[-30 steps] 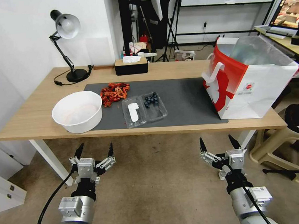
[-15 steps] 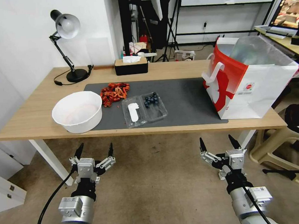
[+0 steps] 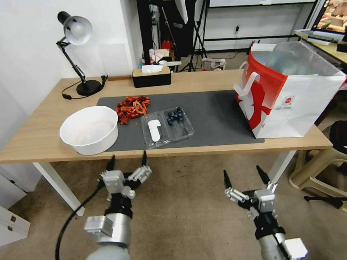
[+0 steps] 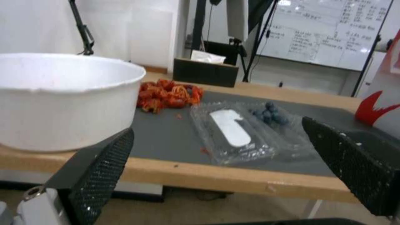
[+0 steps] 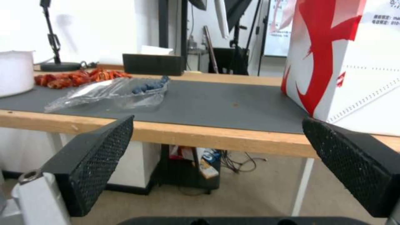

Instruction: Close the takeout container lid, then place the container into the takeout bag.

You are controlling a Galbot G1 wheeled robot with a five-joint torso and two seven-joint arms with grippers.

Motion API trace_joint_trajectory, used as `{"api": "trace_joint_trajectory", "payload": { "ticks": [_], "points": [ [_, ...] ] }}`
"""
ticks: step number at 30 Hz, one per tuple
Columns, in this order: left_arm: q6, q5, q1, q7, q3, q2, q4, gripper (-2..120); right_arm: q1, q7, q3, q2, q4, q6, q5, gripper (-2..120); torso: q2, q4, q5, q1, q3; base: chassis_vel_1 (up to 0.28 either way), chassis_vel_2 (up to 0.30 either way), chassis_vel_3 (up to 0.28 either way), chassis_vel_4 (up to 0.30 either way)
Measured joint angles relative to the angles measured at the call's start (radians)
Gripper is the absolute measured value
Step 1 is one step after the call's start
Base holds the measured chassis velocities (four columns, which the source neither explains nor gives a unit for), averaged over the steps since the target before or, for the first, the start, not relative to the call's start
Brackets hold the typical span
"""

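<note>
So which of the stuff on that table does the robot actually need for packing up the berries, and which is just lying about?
Needed:
- takeout container, lying open with berries
- lid, its labelled half
- takeout bag, standing open
- left claw and right claw, both open, short of the table

Lying about:
- white bowl
- red food pile
- desk lamp
- tissue box
</note>
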Motion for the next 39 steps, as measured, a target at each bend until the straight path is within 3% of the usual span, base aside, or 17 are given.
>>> {"api": "trace_joint_trajectory", "payload": {
  "ticks": [39],
  "points": [
    [0.002,0.015,0.036,0.010,-0.023,0.008,0.021,100,0.033,0.033,0.009,-0.032,-0.014,-0.050,-0.001,100,0.000,-0.0002,0.0000,0.000,0.000,0.000,0.000,0.000,0.000]
  ]
}}
